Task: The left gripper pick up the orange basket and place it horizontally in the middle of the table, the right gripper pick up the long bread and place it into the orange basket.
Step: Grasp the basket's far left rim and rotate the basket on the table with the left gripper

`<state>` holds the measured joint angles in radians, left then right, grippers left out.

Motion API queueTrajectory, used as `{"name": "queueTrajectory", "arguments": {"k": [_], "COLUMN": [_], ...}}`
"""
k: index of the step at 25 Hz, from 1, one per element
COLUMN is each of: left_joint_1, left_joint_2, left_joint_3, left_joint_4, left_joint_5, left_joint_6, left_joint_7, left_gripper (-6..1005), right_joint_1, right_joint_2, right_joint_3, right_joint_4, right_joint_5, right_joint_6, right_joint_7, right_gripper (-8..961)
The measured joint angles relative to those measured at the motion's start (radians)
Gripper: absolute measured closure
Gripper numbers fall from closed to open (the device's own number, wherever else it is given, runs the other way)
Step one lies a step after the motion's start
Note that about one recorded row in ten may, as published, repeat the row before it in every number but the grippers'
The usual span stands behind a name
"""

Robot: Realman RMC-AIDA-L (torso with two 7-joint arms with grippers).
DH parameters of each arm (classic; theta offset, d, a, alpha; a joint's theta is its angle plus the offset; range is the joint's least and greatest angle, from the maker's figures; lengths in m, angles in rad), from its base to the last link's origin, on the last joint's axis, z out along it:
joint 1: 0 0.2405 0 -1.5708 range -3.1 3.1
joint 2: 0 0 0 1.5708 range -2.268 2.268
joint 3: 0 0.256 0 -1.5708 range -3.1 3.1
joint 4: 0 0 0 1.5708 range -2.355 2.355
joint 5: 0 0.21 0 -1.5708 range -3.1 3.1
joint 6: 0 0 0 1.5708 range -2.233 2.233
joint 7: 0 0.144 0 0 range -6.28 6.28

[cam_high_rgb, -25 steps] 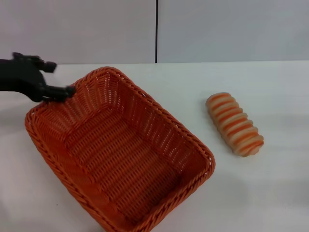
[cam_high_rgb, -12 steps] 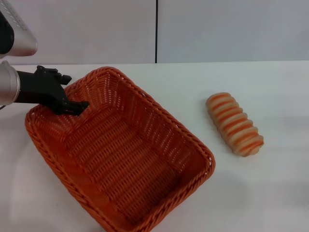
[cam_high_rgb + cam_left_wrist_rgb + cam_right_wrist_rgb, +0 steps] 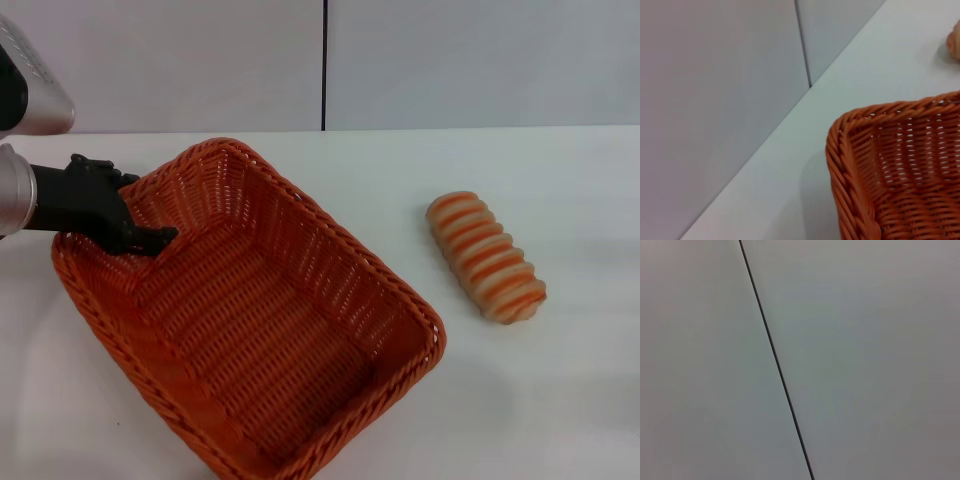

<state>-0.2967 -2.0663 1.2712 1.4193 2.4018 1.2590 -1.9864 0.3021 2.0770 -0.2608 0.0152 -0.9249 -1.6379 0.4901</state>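
Bread [image 3: 487, 256] lies right of basket [image 3: 250, 310]; left claw [image 3: 150, 238] is open at its rim.

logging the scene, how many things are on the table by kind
orange basket: 1
long bread: 1
total on the table: 2
left gripper is at the basket's far left corner.

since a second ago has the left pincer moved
Yes. The left pincer has gone from the orange basket rim's outer corner inward and down, over its far-left wall.
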Motion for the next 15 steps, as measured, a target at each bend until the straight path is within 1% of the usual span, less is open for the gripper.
{"name": "queueTrajectory", "arguments": {"k": [6,11,15], "left_joint_1": [-0.007,-0.006,-0.007], "left_joint_2": [0.001,-0.001,-0.002], "left_joint_3": [0.016,0.054,0.061], "left_joint_4": [-0.005,0.021,0.031], "left_joint_5": [0.015,0.016,0.016], "left_joint_6": [0.02,0.027,0.026], "left_joint_7": [0.005,-0.017,-0.037], "left_gripper": [242,330,401], "right_joint_1": [0.0,0.0,0.005], "right_joint_2": [0.0,0.0,0.0], "right_joint_3": [-0.001,-0.004,-0.009], "right_joint_4": [0.0,0.0,0.0], "right_joint_5": [-0.001,-0.002,-0.005], "right_joint_6": [0.0,0.0,0.0], "right_joint_7": [0.0,0.001,0.001], "right_gripper": [342,345,346]}}
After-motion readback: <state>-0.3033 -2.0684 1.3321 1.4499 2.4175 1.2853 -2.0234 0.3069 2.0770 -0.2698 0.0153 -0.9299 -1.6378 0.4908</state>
